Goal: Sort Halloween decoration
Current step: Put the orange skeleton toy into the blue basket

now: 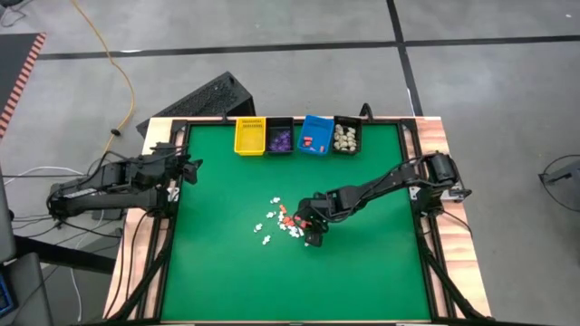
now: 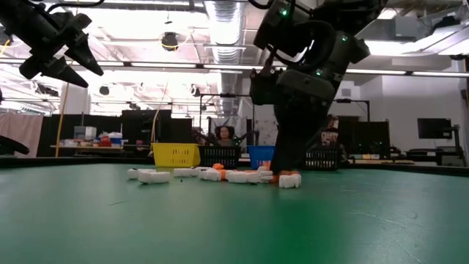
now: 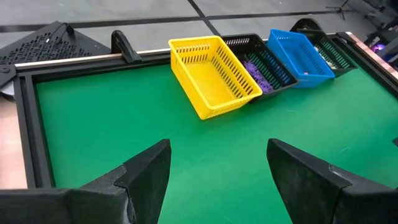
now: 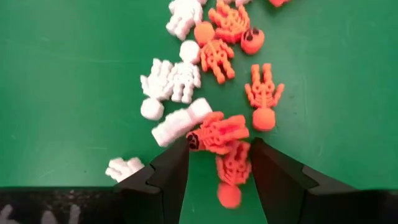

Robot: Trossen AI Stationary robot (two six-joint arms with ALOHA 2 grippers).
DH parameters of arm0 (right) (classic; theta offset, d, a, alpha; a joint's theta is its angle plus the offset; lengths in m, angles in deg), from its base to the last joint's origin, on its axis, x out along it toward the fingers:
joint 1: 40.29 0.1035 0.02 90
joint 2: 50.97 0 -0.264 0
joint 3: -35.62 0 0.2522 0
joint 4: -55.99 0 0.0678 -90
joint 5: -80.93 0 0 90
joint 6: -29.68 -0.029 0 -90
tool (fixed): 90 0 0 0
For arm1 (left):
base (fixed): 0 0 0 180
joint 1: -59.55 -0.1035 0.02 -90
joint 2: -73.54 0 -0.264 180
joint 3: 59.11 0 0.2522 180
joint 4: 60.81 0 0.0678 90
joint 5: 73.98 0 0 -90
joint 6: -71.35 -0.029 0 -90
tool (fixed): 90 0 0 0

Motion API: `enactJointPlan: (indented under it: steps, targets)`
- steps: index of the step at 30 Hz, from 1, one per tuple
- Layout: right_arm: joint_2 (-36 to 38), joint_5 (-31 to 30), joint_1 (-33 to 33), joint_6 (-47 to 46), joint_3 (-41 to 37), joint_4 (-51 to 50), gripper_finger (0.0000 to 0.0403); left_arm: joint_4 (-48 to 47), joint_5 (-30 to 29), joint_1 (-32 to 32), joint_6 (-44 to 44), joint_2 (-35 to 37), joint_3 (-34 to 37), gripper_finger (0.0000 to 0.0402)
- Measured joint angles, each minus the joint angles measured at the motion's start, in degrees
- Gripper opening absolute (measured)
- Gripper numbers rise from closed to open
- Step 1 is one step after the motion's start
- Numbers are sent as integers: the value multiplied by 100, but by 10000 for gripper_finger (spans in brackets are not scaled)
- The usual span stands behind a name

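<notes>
The Halloween decoration is a loose scatter of tiny white and orange skeleton and pumpkin pieces [image 1: 275,223] lying flat on the green mat, seen low as a row [image 2: 212,174]. My right gripper [image 1: 313,237] [image 4: 219,149] is down at the near right end of the scatter, open and pointing steeply down. Its fingers stand on either side of two overlapping orange skeletons [image 4: 231,155]. White skeletons [image 4: 171,81] lie just beyond them. My left gripper [image 1: 188,168] [image 3: 217,168] hangs open and raised over the table's left edge. My right gripper has an orange skeleton's pumpkin-head end [image 4: 194,142] right against the tip of one finger [image 4: 171,165]. I cannot tell whether the finger touches it. The pieces lie flat on the mat.
Along the far edge stand a yellow bin [image 1: 250,136], a black bin with purple pieces [image 1: 279,139], a blue bin [image 1: 315,136] and a black bin with cream pieces [image 1: 345,137]. A black frame [image 1: 172,208] rims the mat. Bare mat lies near and left of the scatter.
</notes>
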Motion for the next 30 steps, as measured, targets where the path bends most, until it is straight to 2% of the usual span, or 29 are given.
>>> enactJointPlan:
  steps: [7, 21, 30]
  targets:
    - [0, 24, 27, 2, 0, -125, 176, -5, -33, 1, -10, 0, 0, 256]
    - [4, -6, -1, 273, 4, 32, 15, -3, -118, 1, -1, 0, 0, 256]
    - [341, -348, 23, 155, -11, -582, 19, -4, -122, 0, 79, 0, 0, 256]
